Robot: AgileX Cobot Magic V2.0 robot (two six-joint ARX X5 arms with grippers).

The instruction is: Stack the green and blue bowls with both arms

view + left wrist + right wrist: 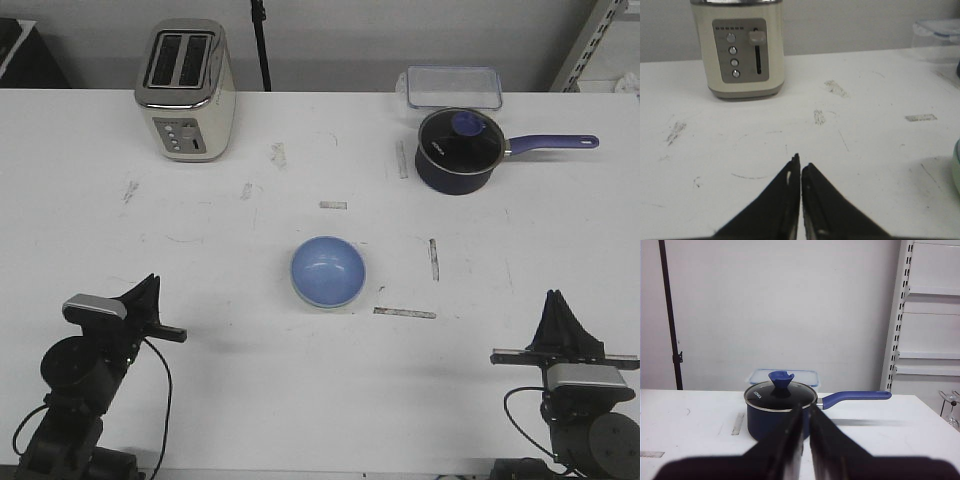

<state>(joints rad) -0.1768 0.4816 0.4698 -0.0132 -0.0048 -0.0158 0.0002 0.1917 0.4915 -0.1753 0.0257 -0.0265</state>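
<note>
**Bowls nested mid-worktop, both arms at the near corners**

The blue bowl (328, 270) sits near the middle of the worktop (220, 370), slightly toward the near edge. A pale green rim shows under its near side, so the green bowl (322, 302) lies beneath it, the 2 stacked. In the left wrist view a sliver of pale green rim (956, 167) shows at the picture's edge.

The left gripper (154, 290) is by the near left corner, its 2 fingers together with only a hairline slit between them and holding nothing. The right gripper (556, 302) is by the near right corner, its fingers likewise pressed together and empty. Both are well apart from the bowls.

Along the far edge stand a cream toaster (187, 90) toward the left, and toward the right a dark saucepan (458, 150) with a glass lid and purple handle, just in front of a clear lidded container (452, 87).
</note>
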